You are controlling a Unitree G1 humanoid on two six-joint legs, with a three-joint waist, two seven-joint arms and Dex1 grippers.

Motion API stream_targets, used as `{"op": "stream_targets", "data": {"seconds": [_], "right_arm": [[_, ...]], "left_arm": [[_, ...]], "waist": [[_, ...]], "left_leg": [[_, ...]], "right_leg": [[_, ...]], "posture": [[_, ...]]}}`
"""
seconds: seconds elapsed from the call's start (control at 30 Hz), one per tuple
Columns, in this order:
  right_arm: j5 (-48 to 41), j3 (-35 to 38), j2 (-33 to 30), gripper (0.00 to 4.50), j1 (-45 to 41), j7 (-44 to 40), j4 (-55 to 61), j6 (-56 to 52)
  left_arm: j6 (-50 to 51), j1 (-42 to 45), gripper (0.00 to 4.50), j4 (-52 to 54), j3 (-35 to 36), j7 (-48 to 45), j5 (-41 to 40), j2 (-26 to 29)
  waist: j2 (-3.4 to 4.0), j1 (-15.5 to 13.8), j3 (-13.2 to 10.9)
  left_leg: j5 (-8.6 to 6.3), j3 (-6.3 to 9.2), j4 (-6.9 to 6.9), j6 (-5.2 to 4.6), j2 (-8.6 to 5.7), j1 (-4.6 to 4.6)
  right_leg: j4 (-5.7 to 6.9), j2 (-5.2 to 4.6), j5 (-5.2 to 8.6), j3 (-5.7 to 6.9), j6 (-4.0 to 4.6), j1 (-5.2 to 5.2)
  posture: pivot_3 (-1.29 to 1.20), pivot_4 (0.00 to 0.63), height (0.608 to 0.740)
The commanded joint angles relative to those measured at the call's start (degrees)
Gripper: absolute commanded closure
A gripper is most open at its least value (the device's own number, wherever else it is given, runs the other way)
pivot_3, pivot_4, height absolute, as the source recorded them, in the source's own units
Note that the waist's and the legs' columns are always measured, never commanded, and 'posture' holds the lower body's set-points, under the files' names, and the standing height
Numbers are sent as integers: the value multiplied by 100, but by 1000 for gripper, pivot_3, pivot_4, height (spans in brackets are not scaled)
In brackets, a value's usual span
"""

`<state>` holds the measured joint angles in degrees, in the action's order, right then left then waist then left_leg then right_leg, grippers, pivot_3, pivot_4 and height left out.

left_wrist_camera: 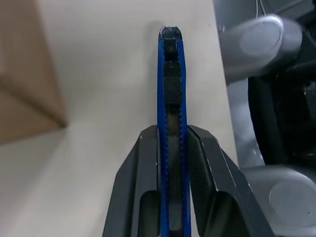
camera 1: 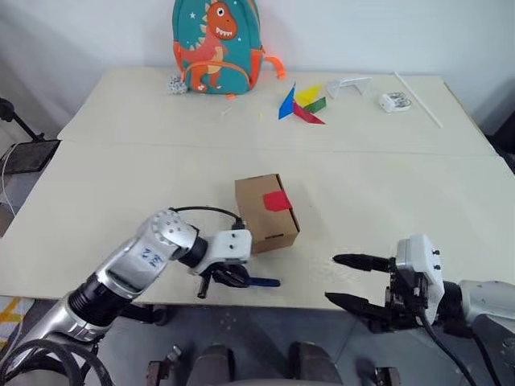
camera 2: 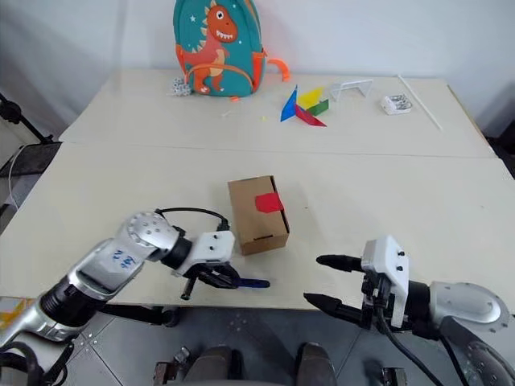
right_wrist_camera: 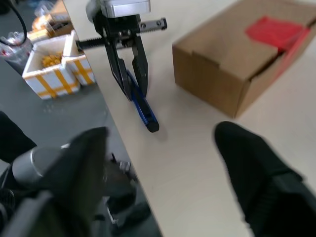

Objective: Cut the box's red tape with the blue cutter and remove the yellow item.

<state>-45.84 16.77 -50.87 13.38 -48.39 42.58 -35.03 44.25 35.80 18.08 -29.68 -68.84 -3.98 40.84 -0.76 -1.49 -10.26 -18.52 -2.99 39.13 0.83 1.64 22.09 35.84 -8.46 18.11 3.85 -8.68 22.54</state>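
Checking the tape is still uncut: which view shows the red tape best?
The right wrist view: the red tape is large there, folding over the box top edge, seemingly intact. Both head views show it smaller, from above. In the left wrist view the left claw grips the blue cutter beside a box corner.

Left gripper [camera 2: 216, 278] clamps the blue cutter [camera 2: 251, 282] beside the box [camera 2: 256, 221] — red tape [camera 2: 269, 203] on top; right gripper [camera 2: 326, 282] spread.
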Motion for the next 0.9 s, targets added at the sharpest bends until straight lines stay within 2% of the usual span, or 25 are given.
{"op": "stream_targets", "data": {"seconds": [0.03, 0.23, 0.5, 0.7, 0.9], "right_arm": [[74, 75, -70, 2370, -51, 272, 214, -151], [217, -834, -106, 4441, -739, 826, 292, -829], [865, -2539, 448, 4480, -2263, 1236, -198, -1440], [1095, -3016, 592, 4480, -2621, 1196, -379, -1725], [1283, -3194, 718, 4480, -2726, 1176, -514, -1789]], "left_arm": [[315, 108, 4074, 63, -292, 268, 216, -137], [1109, 183, 4074, 469, -692, 471, 180, -279], [1614, 282, 4074, 798, -922, 715, 90, -290], [1645, 399, 4074, 763, -973, 783, 42, -273], [1592, 481, 4074, 708, -986, 788, 9, -242]], "waist": [[0, -15, 0], [3, -38, 6], [4, -62, 7], [4, -103, 7], [4, -114, 7]], "left_leg": [[0, 0, 1, -1, 0, -2], [-3, 5, 7, -8, -4, -1], [-3, 9, 9, -8, -5, 1], [-5, 10, 9, -11, -6, 9], [-5, 10, 9, -11, -7, 9]], "right_leg": [[-1, 0, -1, -1, 0, -4], [-12, -3, -3, 0, -3, -13], [-18, -3, -4, 1, -2, -12], [-22, -2, -4, 2, -2, -11], [-21, -2, -4, 1, -2, -11]], "posture": [[0, 150, 740], [0, 150, 740], [0, 150, 740], [0, 150, 740], [0, 150, 740]]}}
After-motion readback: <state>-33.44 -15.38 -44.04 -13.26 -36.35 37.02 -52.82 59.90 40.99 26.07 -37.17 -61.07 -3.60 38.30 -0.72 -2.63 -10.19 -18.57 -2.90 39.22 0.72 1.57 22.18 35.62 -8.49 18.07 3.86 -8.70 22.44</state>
